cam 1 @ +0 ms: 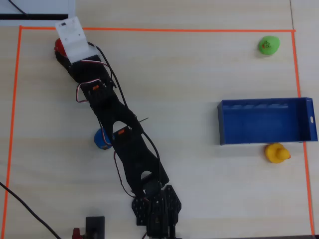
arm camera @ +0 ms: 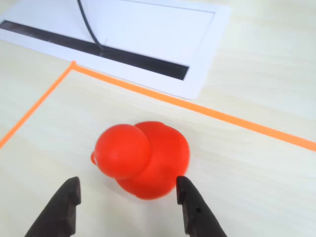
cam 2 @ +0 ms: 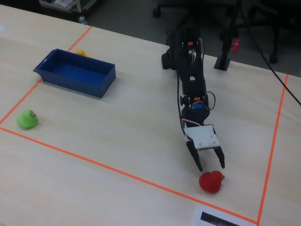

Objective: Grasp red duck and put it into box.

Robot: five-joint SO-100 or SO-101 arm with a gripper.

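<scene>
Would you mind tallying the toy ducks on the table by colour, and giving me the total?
Red duck: 1
Blue duck: 1, mostly hidden under the arm
Green duck: 1
Yellow duck: 1, beside the box
Total: 4 ducks

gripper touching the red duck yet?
Cannot tell. In the wrist view the open gripper straddles the red duck; one finger meets its outline, with no clear gap or contact.
</scene>
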